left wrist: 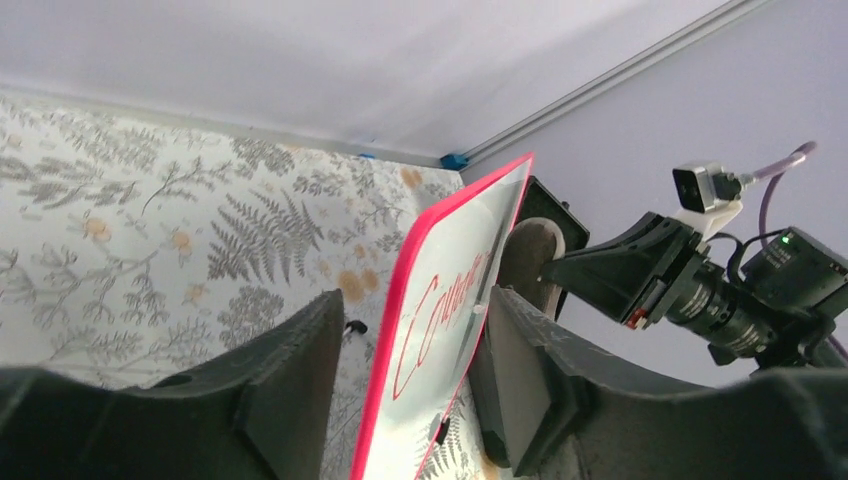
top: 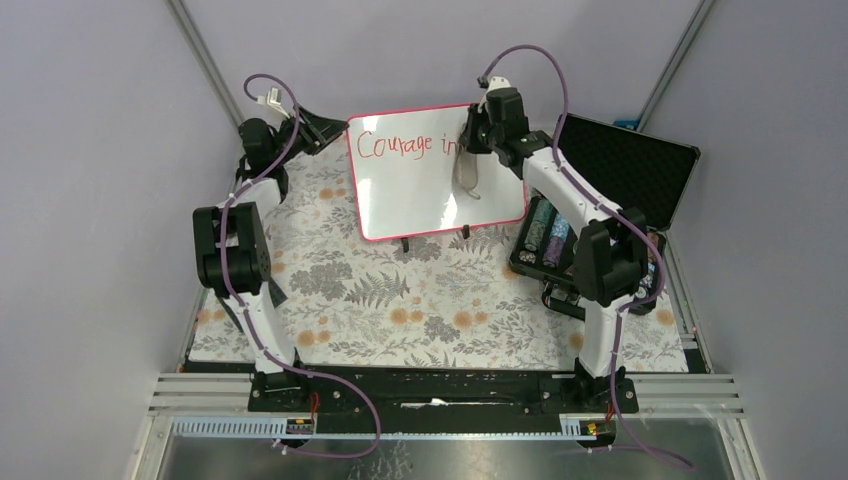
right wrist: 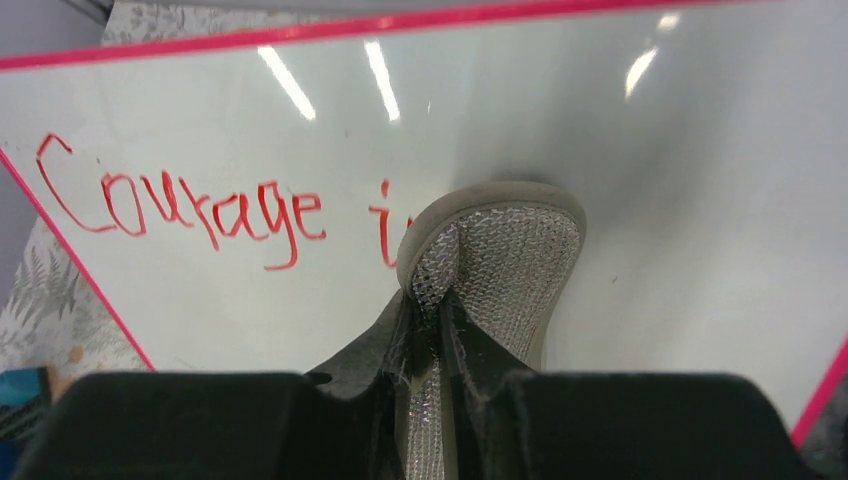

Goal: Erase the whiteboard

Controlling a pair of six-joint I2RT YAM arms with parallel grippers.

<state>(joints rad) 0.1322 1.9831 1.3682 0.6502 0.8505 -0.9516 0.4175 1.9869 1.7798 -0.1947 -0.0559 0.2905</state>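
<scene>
The glossy white rectangular whiteboard (top: pixel 420 190) with a thin pink-red frame stands tilted at the far middle of the grey floral table mat (top: pixel 400 300). The red handwriting (right wrist: pixel 190 205) "Courage in" is in its upper left part. The right gripper (right wrist: pixel 430 330) is narrow, pinching the fin of a grey oval eraser pad (right wrist: pixel 505 255) with a mesh surface. This pad lies against the board just beside the last letters. The left gripper (left wrist: pixel 410 340) is wide, with one finger on each side of the board's left edge. A black foam-lined case (top: pixel 630 160) lies open at the right.
</scene>
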